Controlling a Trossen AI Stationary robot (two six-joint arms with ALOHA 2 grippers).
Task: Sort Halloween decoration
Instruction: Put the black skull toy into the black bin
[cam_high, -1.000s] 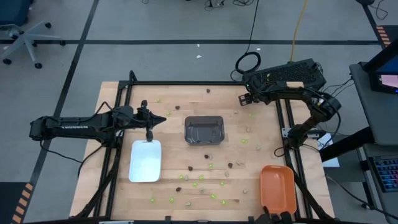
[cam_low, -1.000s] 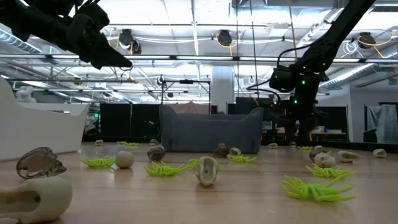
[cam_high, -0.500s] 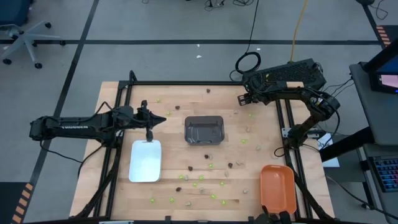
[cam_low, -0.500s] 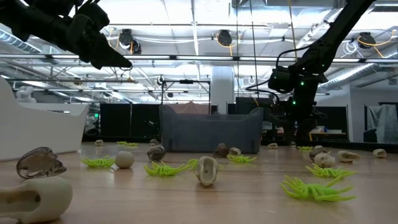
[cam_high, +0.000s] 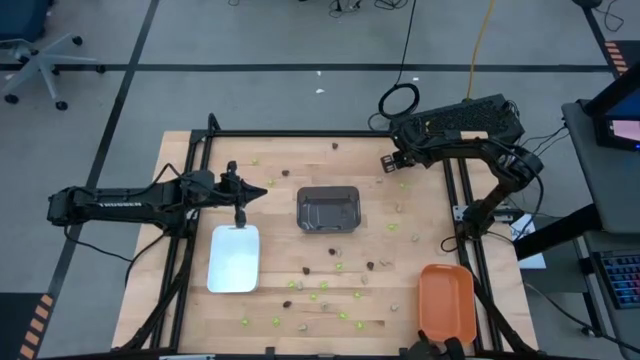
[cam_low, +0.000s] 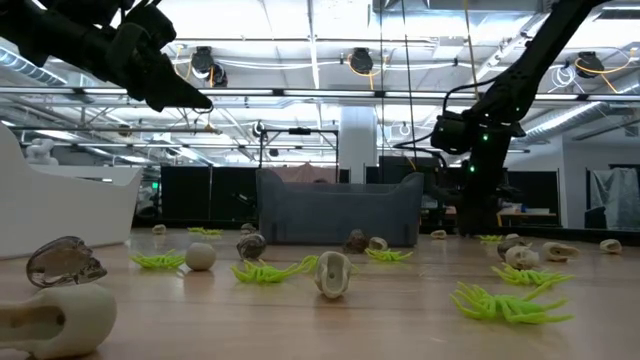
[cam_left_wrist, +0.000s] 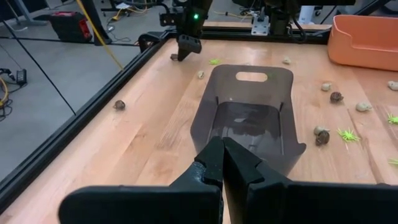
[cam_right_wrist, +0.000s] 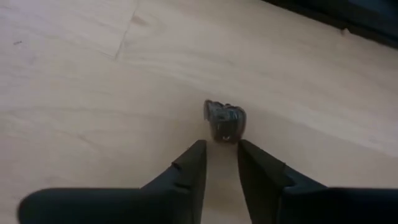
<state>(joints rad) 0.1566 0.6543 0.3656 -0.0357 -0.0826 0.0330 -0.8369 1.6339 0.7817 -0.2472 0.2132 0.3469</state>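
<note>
Right gripper low over table's far right corner, fingers narrowed around dark trinket, tips flanking it; firm hold not confirmable. Left gripper fully closed, empty, hovering left of grey tray. Remaining trinkets scattered across table, mostly near front edge.

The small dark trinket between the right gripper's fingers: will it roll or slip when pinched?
The dark trinket looks lumpy, so it probably will not roll far. It is tiny and sits at the right gripper's fingertips, so it might squirt out. It seems rigid.
</note>
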